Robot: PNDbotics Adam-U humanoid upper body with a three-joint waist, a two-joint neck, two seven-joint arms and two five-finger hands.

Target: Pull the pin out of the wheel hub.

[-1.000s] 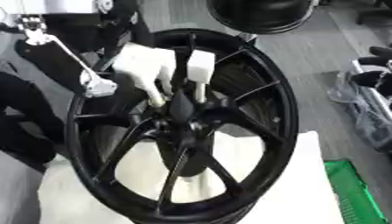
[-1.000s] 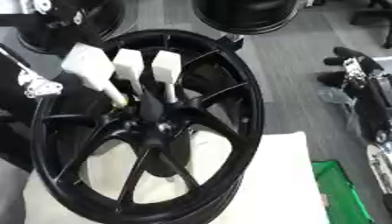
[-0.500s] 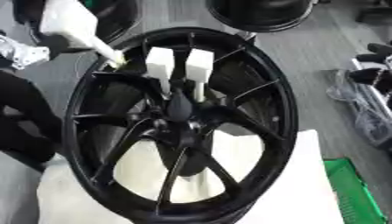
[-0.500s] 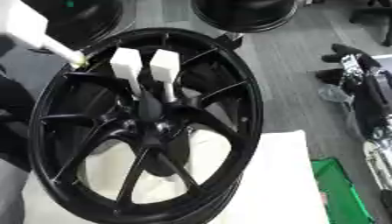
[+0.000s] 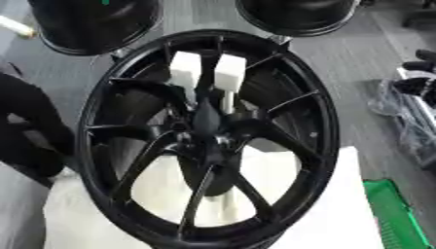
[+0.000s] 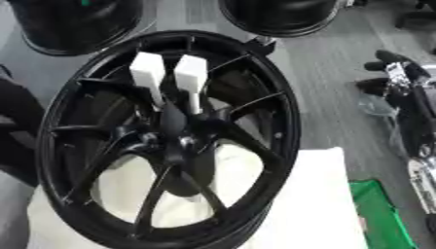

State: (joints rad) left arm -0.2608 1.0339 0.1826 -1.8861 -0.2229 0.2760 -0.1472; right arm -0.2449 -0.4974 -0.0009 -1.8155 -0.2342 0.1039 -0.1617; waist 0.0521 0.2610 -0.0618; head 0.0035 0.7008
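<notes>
A large black spoked wheel hub (image 5: 208,141) lies tilted on a white cloth (image 5: 340,214). Two pins with white block heads (image 5: 186,69) (image 5: 229,72) stand side by side in it, just above the centre boss. At the top left edge a white rod end with a yellowish tip (image 5: 17,26) pokes into view, clear of the hub. My left hand shows in no view; a black arm-like shape (image 5: 30,126) sits at the left edge. A black and silver shape (image 6: 400,92) at the right edge looks like my right arm, away from the hub.
Two more black wheels (image 5: 94,24) (image 5: 294,14) stand on the grey floor behind the hub. A green crate (image 5: 396,214) shows at the lower right beside the cloth.
A third white-headed pin has been drawn out of the hub and carried up and left, now almost out of view. The left arm went with it. The camera has also shifted.
</notes>
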